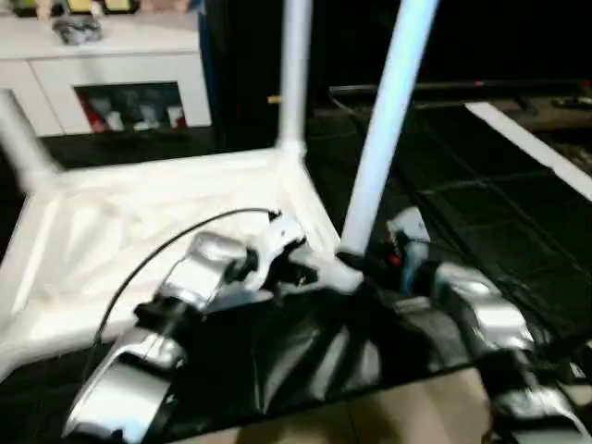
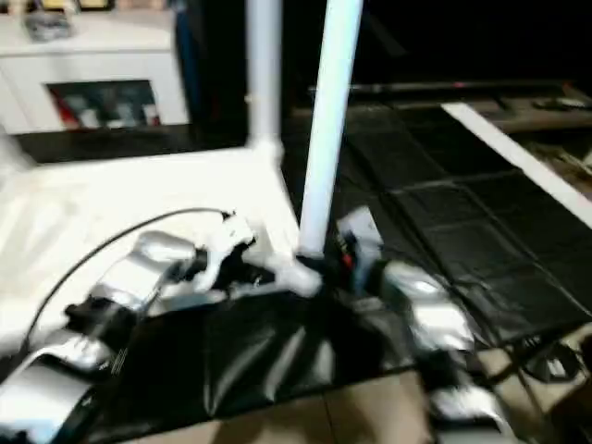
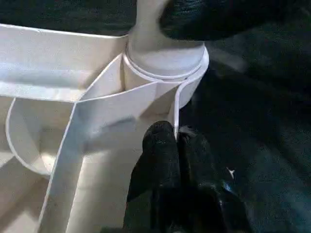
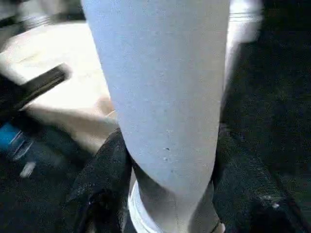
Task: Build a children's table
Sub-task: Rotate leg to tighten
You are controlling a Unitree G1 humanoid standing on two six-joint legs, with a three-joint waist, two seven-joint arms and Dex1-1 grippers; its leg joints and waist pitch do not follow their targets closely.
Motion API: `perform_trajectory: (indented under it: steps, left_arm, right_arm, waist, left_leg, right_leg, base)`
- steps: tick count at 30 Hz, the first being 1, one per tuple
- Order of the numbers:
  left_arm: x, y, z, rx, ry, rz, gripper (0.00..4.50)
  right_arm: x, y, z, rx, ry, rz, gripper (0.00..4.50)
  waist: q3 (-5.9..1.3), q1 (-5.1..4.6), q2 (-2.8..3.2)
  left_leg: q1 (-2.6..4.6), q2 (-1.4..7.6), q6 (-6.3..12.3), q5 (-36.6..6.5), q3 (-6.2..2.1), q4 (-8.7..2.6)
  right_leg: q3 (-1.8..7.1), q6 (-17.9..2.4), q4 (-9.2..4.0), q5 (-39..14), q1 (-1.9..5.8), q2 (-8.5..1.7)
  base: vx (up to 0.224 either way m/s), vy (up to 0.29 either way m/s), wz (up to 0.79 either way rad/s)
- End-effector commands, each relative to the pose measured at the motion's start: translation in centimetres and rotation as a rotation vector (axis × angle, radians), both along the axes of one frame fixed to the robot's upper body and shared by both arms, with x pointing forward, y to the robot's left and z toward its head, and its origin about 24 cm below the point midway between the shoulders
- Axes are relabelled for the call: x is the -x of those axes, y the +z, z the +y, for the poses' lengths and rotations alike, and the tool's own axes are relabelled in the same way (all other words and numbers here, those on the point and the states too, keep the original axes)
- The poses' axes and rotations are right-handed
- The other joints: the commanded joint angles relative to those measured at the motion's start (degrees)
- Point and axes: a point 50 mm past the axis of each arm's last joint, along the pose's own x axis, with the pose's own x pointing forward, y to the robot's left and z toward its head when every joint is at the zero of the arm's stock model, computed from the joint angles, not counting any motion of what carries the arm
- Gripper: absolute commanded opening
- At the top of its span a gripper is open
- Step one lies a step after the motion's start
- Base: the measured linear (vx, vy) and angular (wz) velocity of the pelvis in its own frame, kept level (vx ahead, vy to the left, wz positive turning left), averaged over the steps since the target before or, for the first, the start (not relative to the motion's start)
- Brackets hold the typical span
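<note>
Upturned tabletop (image 1: pixel 139 240) lying ribbed side up on the dark table mat (image 1: pixel 481 240), two legs already standing in corner sockets beyond the jaws. Nearest leg (image 1: pixel 384 120) upright in the corner socket (image 3: pixel 167 73), leaning slightly.

Right gripper (image 4: pixel 167 194): jaws closed around the leg's base, one black finger on either side of the tube, just above the socket collar. Left gripper (image 3: pixel 175 145): jaws pressed together, pinching the thin rim of the tabletop just beside that socket.

Likely step: seating the leg fully. Risks, as judged: leg going in crooked and jamming if pushed off-axis, given the lean; tabletop sliding on the mat if the rim pinch slips off so narrow an edge; long tube levering the socket wall if swung sideways.

Room: open mat on the right jaws' outer side, free for withdrawal. Between the two sets of jaws, very little gap, so collision possible. Ribs and the rim wall close in around the left jaws. White cabinet (image 1: pixel 111 65) well beyond, no obstacle.
</note>
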Motion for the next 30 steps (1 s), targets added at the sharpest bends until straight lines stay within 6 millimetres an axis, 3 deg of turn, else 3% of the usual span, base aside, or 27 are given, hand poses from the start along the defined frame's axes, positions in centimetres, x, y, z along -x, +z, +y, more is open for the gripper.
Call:
perform_trajectory:
  steps: [1, 3, 4, 5, 6, 14, 19, 21, 30]
  left_arm:
    - [0.1, 1.7, -5.0, 0.111, -0.072, -0.033, 0.00]
    - [0.0, 1.8, -4.9, 0.103, -0.060, -0.040, 0.00]
    - [-0.1, 1.8, -4.8, 0.096, -0.046, -0.046, 0.00]
    - [-0.2, 1.8, -4.7, 0.091, -0.036, -0.050, 0.00]
    - [-0.2, 1.8, -4.5, 0.077, -0.036, -0.056, 0.00]
    - [-0.4, 0.9, -2.6, -0.010, -0.032, -0.071, 0.00]
    - [-0.2, 0.6, -1.2, -0.066, -0.103, -0.097, 0.00]
    - [0.2, 0.6, -0.2, -0.084, -0.182, -0.089, 0.00]
    - [1.4, 0.5, 1.7, -0.150, -0.433, -0.063, 0.00]
  right_arm:
    - [0.1, -1.4, 5.5, -0.029, 0.027, 0.151, 1.97]
    - [-0.2, -1.3, 5.8, -0.013, 0.000, 0.159, 1.97]
    - [-0.5, -1.2, 6.0, -0.003, -0.020, 0.155, 1.97]
    - [-0.6, -1.2, 6.1, 0.003, -0.031, 0.149, 1.97]
    - [-0.6, -1.2, 6.1, 0.001, -0.023, 0.148, 2.31]
    - [-0.2, -1.9, 4.4, 0.029, 0.009, 0.115, 3.15]
    - [0.5, -1.9, 1.4, 0.041, 0.089, 0.070, 3.39]
    - [1.3, -1.1, -1.8, 0.048, 0.182, 0.013, 3.74]
    - [3.4, 1.6, -7.6, 0.104, 0.421, -0.021, 4.35]
  waist:
    - [-2.54, -0.03, -0.07]
    - [-2.72, -0.35, 0.23]
    - [-2.89, -0.41, 0.00]
    - [-2.83, -0.67, 0.17]
    - [-2.90, -0.71, -0.38]
    - [-3.27, 0.32, 0.15]
    - [-3.19, 0.85, 0.24]
    - [-3.14, 1.32, 0.33]
    - [-3.06, 2.60, -0.10]
  left_leg:
    - [-0.74, -0.02, 1.29, -16.4, -0.34, -3.82]
    - [-0.95, 0.11, 1.50, -16.0, -0.53, -3.99]
    - [-1.18, 0.34, 1.89, -14.7, -0.64, -4.12]
    - [-1.39, 0.50, 1.99, -14.0, -0.66, -4.30]
    - [-1.44, 0.54, 2.32, -13.5, -0.53, -4.24]
    - [-1.24, 0.82, 3.91, -7.7, 0.01, -3.98]
    - [-1.19, 0.89, 4.40, -8.8, 0.05, -4.10]
    - [-1.06, 0.88, 5.07, -9.6, 0.17, -4.01]
    - [-1.13, 1.22, 6.02, -8.3, 0.27, -3.86]
  right_leg:
    - [1.30, -3.5, -6.79, -34.7, 2.32, -2.87]
    - [1.32, -3.9, -6.68, -33.0, 2.54, -2.96]
    - [1.53, -5.0, -6.17, -30.0, 2.68, -3.09]
    - [1.63, -6.0, -5.90, -27.1, 2.78, -2.96]
    - [1.75, -6.8, -5.66, -24.9, 2.88, -2.91]
    - [2.51, -12.3, -4.04, -11.8, 3.27, -2.96]
    - [2.54, -12.1, -4.14, -12.0, 3.53, -2.97]
    - [2.57, -11.6, -4.41, -13.1, 3.68, -2.91]
    - [2.48, -11.7, -4.30, -13.7, 3.68, -2.84]
  base:
    - [0.000, 0.000, 0.00]
    - [0.000, 0.000, 0.00]
    - [0.000, 0.000, 0.00]
    - [0.000, 0.000, 0.00]
    - [0.000, 0.000, 0.00]
    - [0.000, 0.000, 0.00]
    - [0.000, 0.000, 0.00]
    - [0.000, 0.000, 0.00]
    - [0.000, 0.000, 0.00]
